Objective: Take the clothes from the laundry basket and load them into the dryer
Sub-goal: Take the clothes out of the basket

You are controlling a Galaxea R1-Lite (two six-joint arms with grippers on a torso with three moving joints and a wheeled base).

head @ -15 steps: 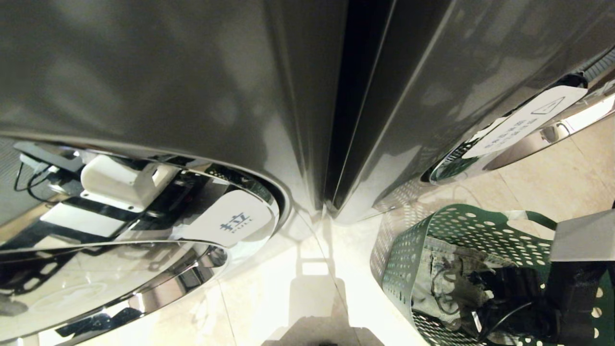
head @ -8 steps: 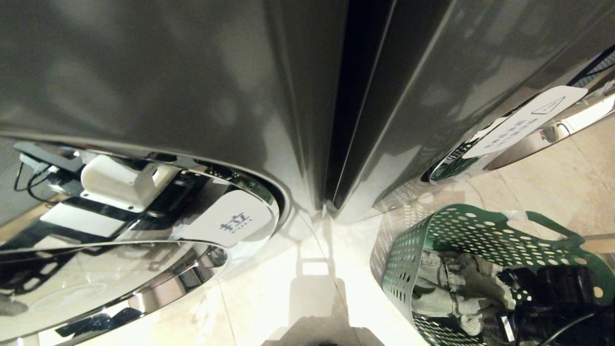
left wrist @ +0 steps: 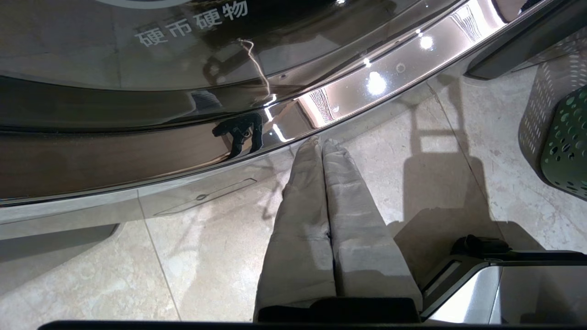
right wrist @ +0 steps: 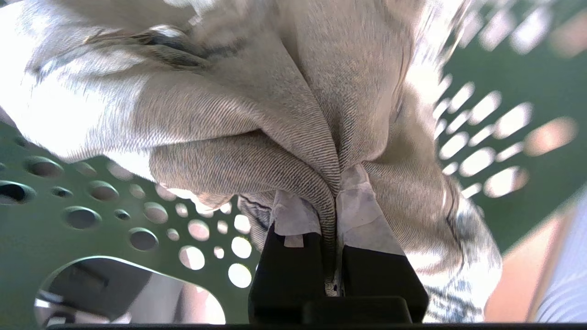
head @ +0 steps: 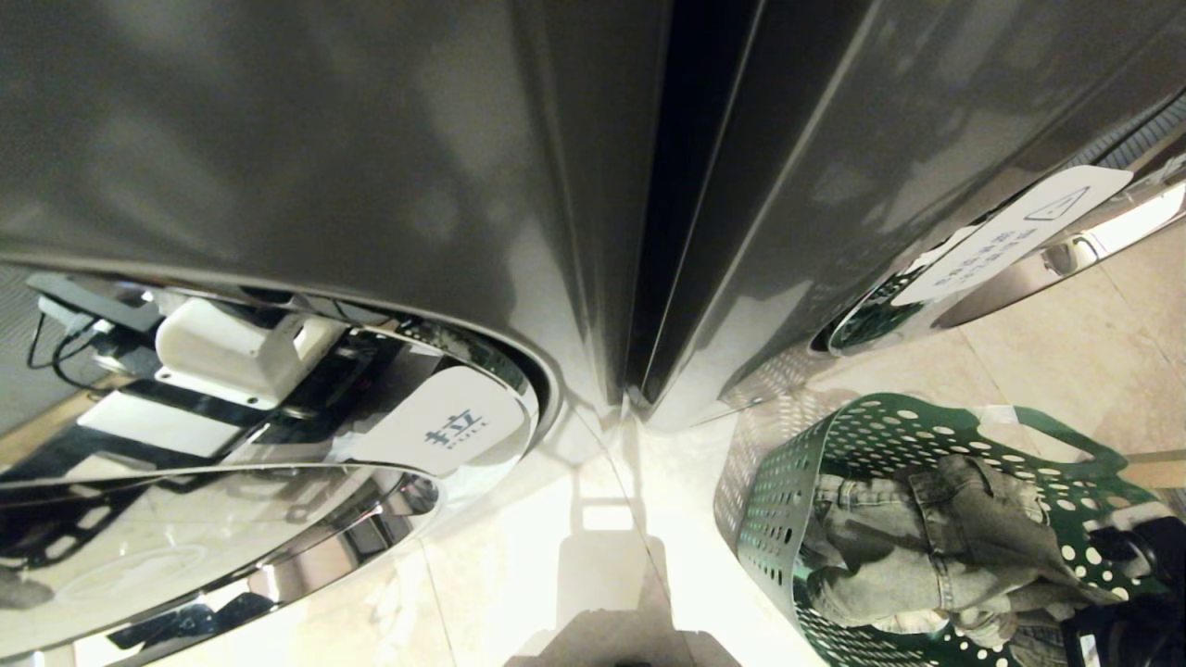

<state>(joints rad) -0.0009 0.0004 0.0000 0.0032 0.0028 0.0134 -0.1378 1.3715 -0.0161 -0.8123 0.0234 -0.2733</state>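
the jeans (head: pixel 936 547) lie bunched in the green laundry basket (head: pixel 788 519), which stands on the tiled floor (head: pixel 649 556) at the robot's right, just in front of the right-hand machine (head: pixel 880 185). in the right wrist view a thick fold of that pale denim (right wrist: pixel 284 151) is pinched between the taped fingertips (right wrist: pixel 293 215) of the right gripper (right wrist: pixel 328 215), clenched on the cloth, with the basket's perforated wall (right wrist: pixel 91 215) close behind. in the head view only a dark bit of that arm shows at the lower right corner, beside the basket's rim.

the step in hand looks like the pick: the garment is gripped but most of it sits inside the basket, so the lift out is not finished. the next move calls for raising the denim clear of the rim without the legs snagging on the handle (head: pixel 1047 435), then carrying it across to a dryer opening. the round chrome-ringed door (head: pixel 278 519) at the left appears shut, and which machine is the dryer i cannot tell; a door would need to stand open before loading.

the left gripper (left wrist: pixel 323 151) is parked low near the floor, its padded fingers pressed together and holding nothing, pointing toward the chrome door ring (left wrist: pixel 367 91).
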